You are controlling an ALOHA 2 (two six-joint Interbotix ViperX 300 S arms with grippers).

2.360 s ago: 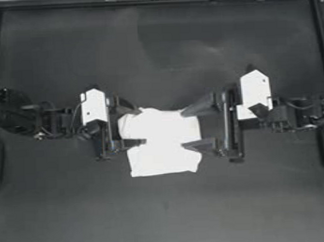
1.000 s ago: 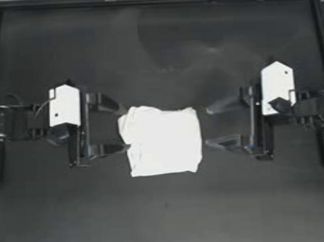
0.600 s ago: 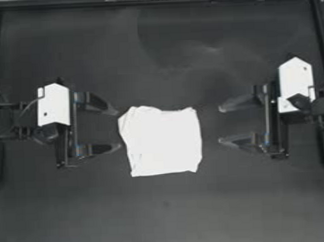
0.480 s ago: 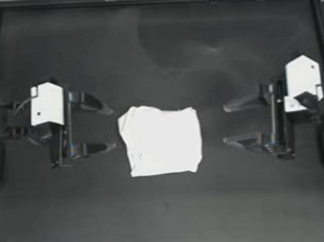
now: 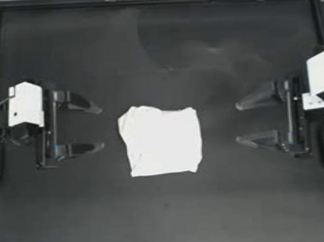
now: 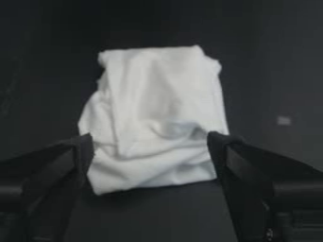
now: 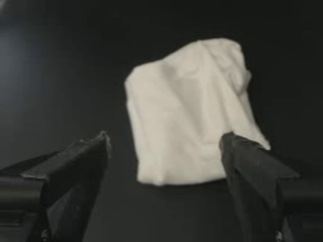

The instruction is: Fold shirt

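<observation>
The shirt [image 5: 161, 140] lies at table centre as a compact, roughly square packet, edges slightly uneven. Left gripper [image 5: 92, 126] sits at 9 o'clock of it, right gripper [image 5: 245, 122] at 3 o'clock; both are apart from the cloth, jaws spread wide and holding nothing. Folding appears complete; at most, minor squaring of edges remains.

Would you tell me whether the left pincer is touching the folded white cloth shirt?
Apart: the top view shows bare table between the open left pincer and the shirt.
</observation>
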